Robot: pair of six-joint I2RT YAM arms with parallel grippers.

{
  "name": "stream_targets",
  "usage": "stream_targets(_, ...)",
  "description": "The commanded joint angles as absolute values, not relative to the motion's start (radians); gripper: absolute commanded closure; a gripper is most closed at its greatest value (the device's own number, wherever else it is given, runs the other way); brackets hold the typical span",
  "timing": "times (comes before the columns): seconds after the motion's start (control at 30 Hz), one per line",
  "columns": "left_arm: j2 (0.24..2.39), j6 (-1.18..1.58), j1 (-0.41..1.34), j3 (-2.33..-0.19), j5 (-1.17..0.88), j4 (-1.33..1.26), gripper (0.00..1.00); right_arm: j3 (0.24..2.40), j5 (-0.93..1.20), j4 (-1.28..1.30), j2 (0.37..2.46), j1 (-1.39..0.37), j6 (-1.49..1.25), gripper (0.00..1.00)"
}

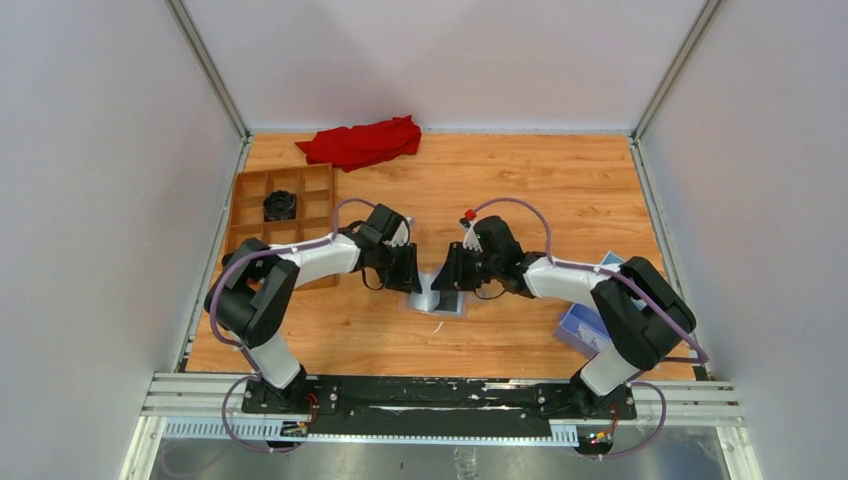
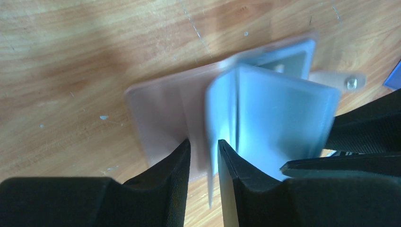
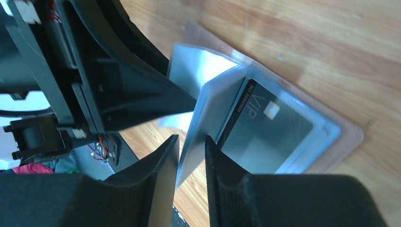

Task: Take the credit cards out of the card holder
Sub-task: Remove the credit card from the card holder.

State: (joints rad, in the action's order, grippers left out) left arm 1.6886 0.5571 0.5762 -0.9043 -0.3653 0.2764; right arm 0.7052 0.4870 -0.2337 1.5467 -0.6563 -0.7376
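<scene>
Right wrist alone shows VIP card (image 3: 267, 130) inside card holder (image 3: 351, 136).

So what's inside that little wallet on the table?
A dark card marked VIP lies in the card holder. Whatever sits behind the raised pale leaves is covered.

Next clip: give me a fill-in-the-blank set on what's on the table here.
1. The crumpled cloth at the far edge of the wooden table is ____.
2. The black credit card inside the tan-pink folding card holder reads ____.
3. The brown compartment tray sits on the ____ arm's side.
4. The left claw and right claw are each partly open around an inner leaf of the ____.
Missing: red; VIP; left; card holder.
</scene>
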Motion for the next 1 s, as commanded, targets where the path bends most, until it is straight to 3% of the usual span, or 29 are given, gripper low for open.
stream_targets(0.0, 1.646, 0.55, 0.575, -0.948, -0.374, 0.338, 0.66, 0.789, 0.499, -0.217, 1.597, -0.7, -0.727, 0.68)
stream_targets(0.13, 1.608, 0.503, 0.575, -1.016, -0.323, 0.446, 0.6, 0.825, 0.504, -0.213, 1.636, -0.711, -0.723, 0.6)
stream_targets(0.23, 1.587, 0.461, 0.575, -1.066, -0.239, 0.549, 0.57, 0.832, 0.498, -0.216, 1.657, -0.716, -0.726, 0.48)
stream_targets(0.57, 1.501, 0.416, 0.564, -1.131, -0.017, 0.712, 0.49, 0.856, 0.534, -0.241, 1.695, -0.731, -0.729, 0.48)
stream_targets(0.97, 1.398, 0.439, 0.552, -1.177, -0.002, 0.722, 0.43, 0.915, 0.595, -0.211, 1.727, -0.773, -0.681, 0.51)
